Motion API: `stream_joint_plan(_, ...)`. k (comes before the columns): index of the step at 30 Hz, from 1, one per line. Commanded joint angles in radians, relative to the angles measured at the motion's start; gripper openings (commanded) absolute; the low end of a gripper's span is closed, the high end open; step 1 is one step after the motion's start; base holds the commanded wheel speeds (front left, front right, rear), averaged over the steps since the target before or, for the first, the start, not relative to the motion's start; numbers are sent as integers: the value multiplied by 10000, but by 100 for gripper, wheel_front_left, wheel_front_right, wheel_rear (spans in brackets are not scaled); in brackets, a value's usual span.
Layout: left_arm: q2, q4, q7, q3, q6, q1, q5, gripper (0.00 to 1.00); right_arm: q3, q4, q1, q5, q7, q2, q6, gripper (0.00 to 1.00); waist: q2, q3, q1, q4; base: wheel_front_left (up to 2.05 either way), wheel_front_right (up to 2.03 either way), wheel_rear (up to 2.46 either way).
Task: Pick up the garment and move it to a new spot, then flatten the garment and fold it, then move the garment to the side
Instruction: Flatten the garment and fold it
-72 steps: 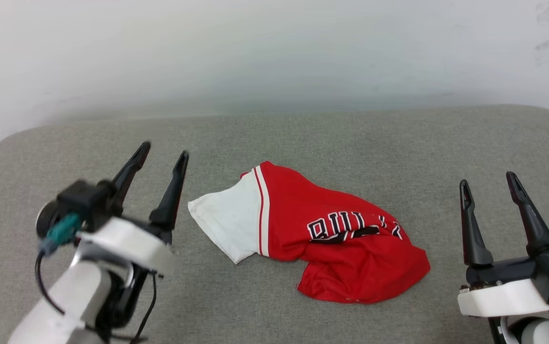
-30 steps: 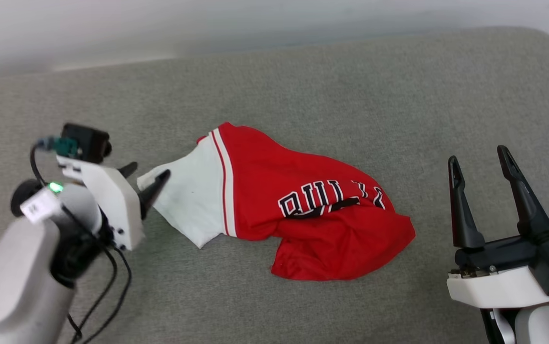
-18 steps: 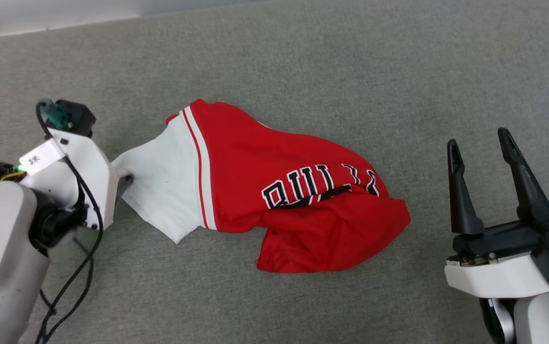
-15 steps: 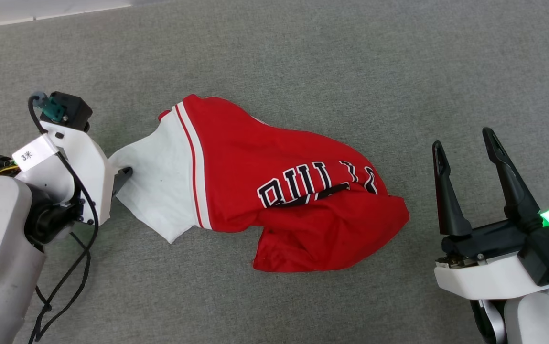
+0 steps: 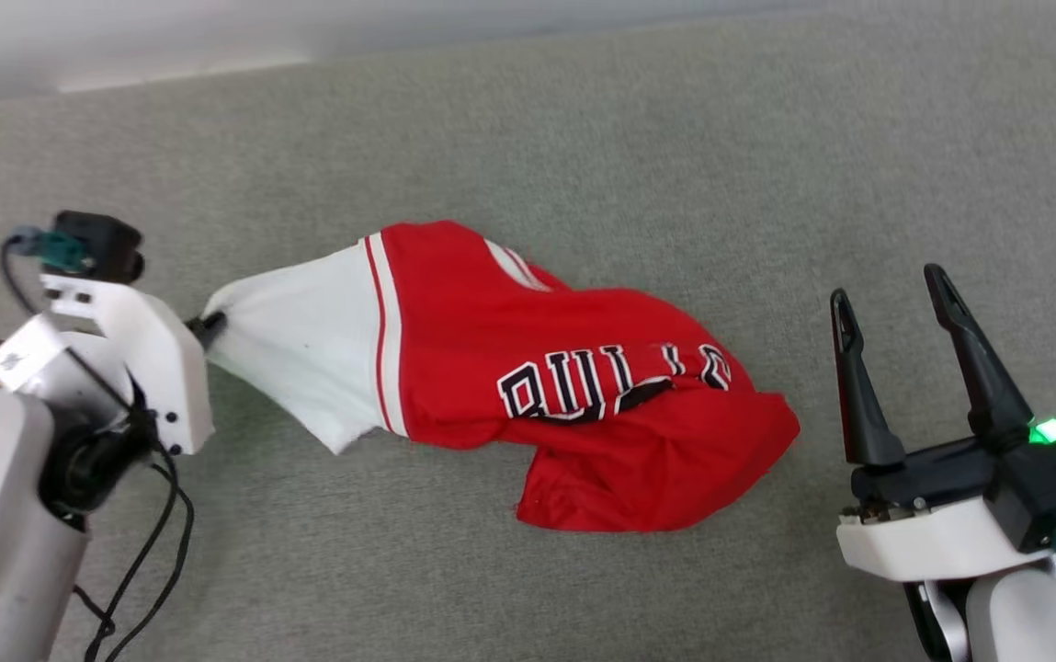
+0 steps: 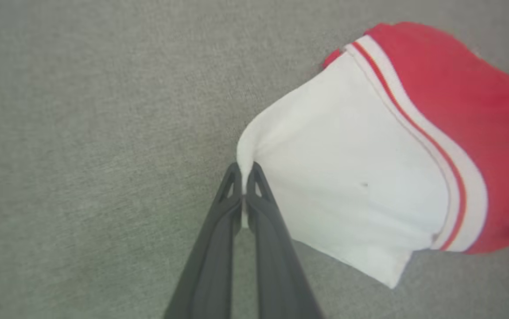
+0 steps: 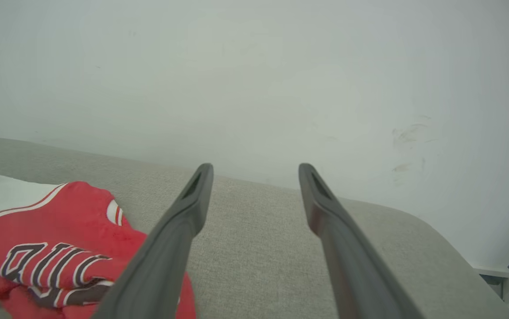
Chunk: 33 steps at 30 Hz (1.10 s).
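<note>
**A:** Head view first. Where is the garment?

**B:** The garment lies crumpled in the middle of the grey padded surface, with the black lettering facing up but creased. Its white sleeve is stretched out toward the left gripper, whose jaws are closed on the sleeve's far edge.

**A:** And the other arm?

**B:** The right gripper hangs well apart from the cloth on the right. Its jaws are spread and hold nothing.

**A:** Does the left wrist view confirm the grip?

**B:** Yes. The two dark fingers meet, with a small fold of white fabric pinched between them. The sleeve fans away from that pinch, and the red body runs off to the right. The surface around it is bare.

**A:** And the right wrist view?

**B:** The fingers stand wide apart with only the surface and a pale wall beyond them. The red body, lettering upward, sits at the lower left, clear of both fingers.

**A:** So how far along is the task?

**B:** I'd say it is very early. The pickup has a hold on one sleeve, but most of the cloth rests on the surface. The move to a new spot, the flattening, the fold and the shift to the side all look undone.
</note>
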Motion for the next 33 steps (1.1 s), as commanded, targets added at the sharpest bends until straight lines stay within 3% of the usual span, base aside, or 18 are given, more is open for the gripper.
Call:
stream_joint_plan(1,74,-126,-177,121,111,294,-31,0,-13,40,148,-43,-24,18,-7,100,0,-397,-1,315,0,0,0)
stream_joint_plan(9,432,-1493,-697,821,702,2489,-513,0,-168,285,537,-127,-24,19,-7,100,0,-1131,-1,888,0,0,0)
stream_joint_plan(15,34,-2461,-1261,782,955,4420,-814,0,-273,465,697,-52,-24,16,-7,100,0,-1418,-1,1029,0,0,0)
stream_joint_plan(16,-86,-2557,-1491,767,932,4629,-825,8,-302,494,709,-27,-24,18,-7,100,0,-1448,-1,1040,0,0,0)
stream_joint_plan(17,-184,-2604,-1789,753,899,4795,-743,66,-321,535,729,-14,-24,18,-7,100,0,-1479,-1,1052,0,0,0)
stream_joint_plan(18,-294,-2605,-2120,720,843,4909,-620,100,-328,585,751,-27,-24,19,-7,100,0,-1512,-1,1062,0,0,0)
stream_joint_plan(22,-717,-2420,-3930,613,604,4819,92,100,-317,724,799,-93,-24,18,-7,100,0,-1643,-1,1082,0,0,0)
stream_joint_plan(26,-1141,-2574,-6106,591,-63,4571,513,100,-449,978,948,52,-24,13,-7,100,0,-1849,-1,1079,0,0,0)
stream_joint_plan(30,-1296,-2669,-7712,505,-156,4718,1234,100,-299,1248,883,89,-24,-5,-5,100,0,-2077,-1,1068,0,0,0)
stream_joint_plan(33,-1412,-2859,-8226,484,-61,4834,1763,100,278,1507,859,549,362,-595,-5,100,0,-2189,-1,1120,0,0,0)
